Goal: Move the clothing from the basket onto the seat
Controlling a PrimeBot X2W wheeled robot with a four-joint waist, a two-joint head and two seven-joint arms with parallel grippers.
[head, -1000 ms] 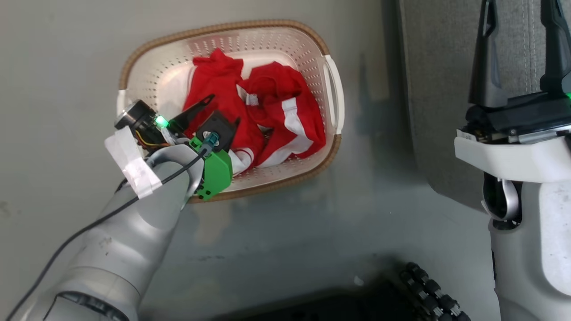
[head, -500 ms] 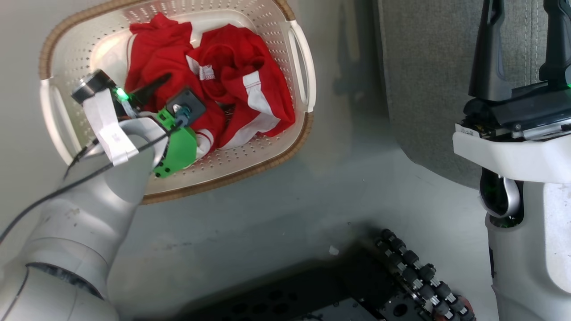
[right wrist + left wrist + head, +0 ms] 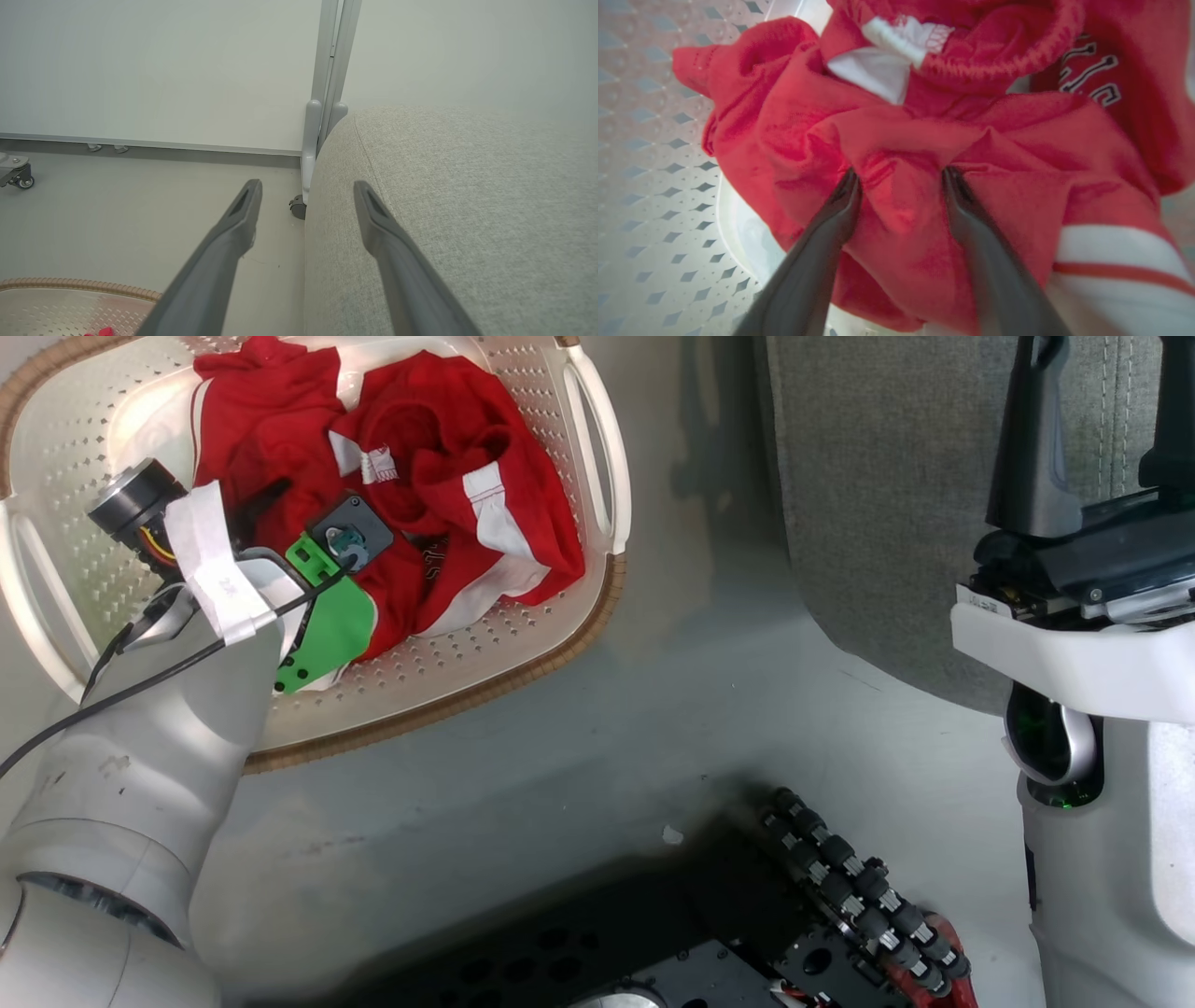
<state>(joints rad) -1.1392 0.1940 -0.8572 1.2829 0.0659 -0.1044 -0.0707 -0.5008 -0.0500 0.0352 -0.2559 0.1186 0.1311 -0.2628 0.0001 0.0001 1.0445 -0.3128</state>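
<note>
The clothing (image 3: 439, 457) lies crumpled in the basket (image 3: 523, 663), red with white panels. My left gripper (image 3: 901, 179) reaches down into the basket and is open, both tips pressed into the red clothing (image 3: 1017, 210) with a raised fold bulging between them. The perforated basket wall (image 3: 654, 186) lies left of the fingers. My right gripper (image 3: 306, 186) is open and holds nothing, lifted above the edge of the grey seat (image 3: 467, 210). In the head view the seat (image 3: 887, 504) stands right of the basket. The basket rim (image 3: 70, 284) also shows at the right wrist view's lower left.
Grey floor (image 3: 653, 737) runs between basket and seat. My dark base with its roller wheel (image 3: 859, 896) sits at the bottom of the head view. Behind the seat stands a white panel frame (image 3: 327, 93) on castors, with another castor (image 3: 18, 175) at far left.
The head camera has shifted, so basket and seat sit further up and left in view. My left gripper has sunk deeper into the red clothing. The right arm has sunk slightly.
</note>
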